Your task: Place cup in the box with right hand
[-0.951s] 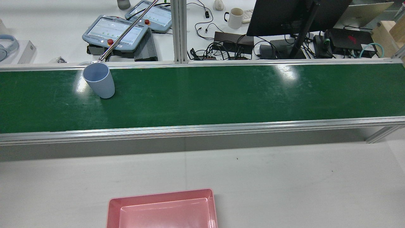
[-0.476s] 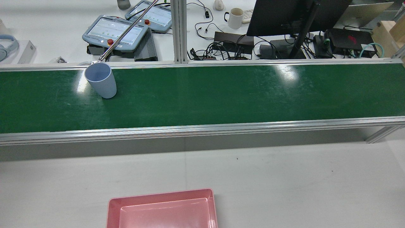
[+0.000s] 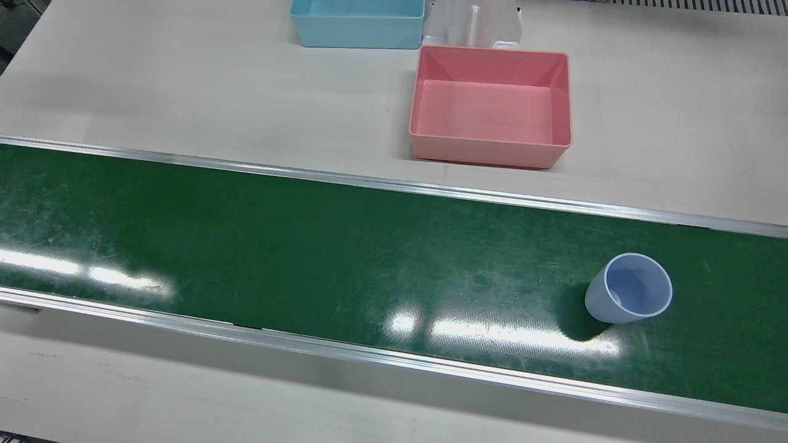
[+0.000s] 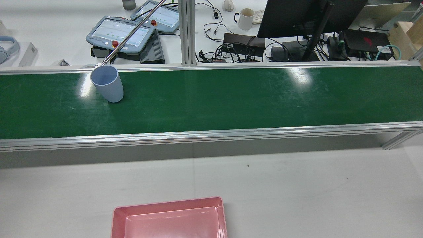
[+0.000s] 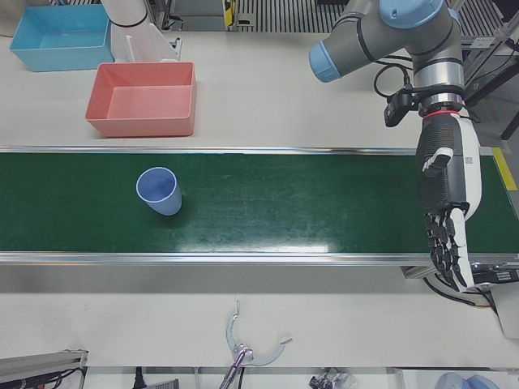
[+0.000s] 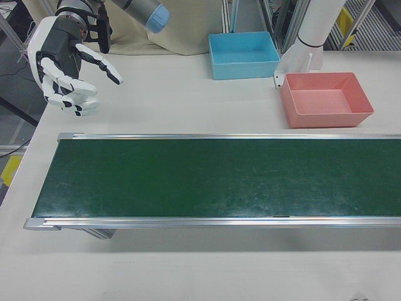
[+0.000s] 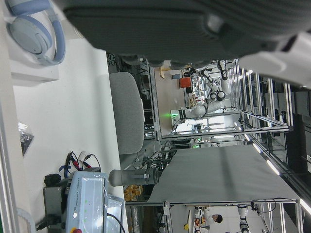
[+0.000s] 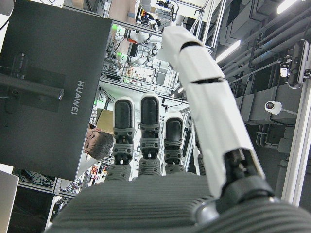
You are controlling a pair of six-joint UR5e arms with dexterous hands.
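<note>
Cup: a pale blue tumbler (image 5: 159, 190) stands upright, mouth up, on the green conveyor belt (image 5: 324, 203), near the middle of the belt, a little to the robot's left.
Cup axis: vertical, so its long axis points up off the belt and the wall is free all round.
Right hand: the right hand (image 6: 66, 69) hangs over the bare bench beyond the right-side end of the belt, fingers spread and lightly curled, holding nothing.
Cup from right hand: in the rear view the cup (image 4: 107, 83) lies at about 9 o'clock from where that hand waits, a bit more than half the belt length away.
Left hand: the left hand (image 5: 446, 207) hangs fingers-down and spread, empty, over the belt's left-side end.
Nearer hand: by my judgement the left hand is nearer, yet the task names the right one.
Box: the pink box (image 3: 490, 114) sits empty on the bench, at about 11 o'clock from the cup in the front view.
Other bin: a blue bin (image 3: 358, 22) stands just beside it.
Coming move: the right hand likely needs the cup much closer.
</note>
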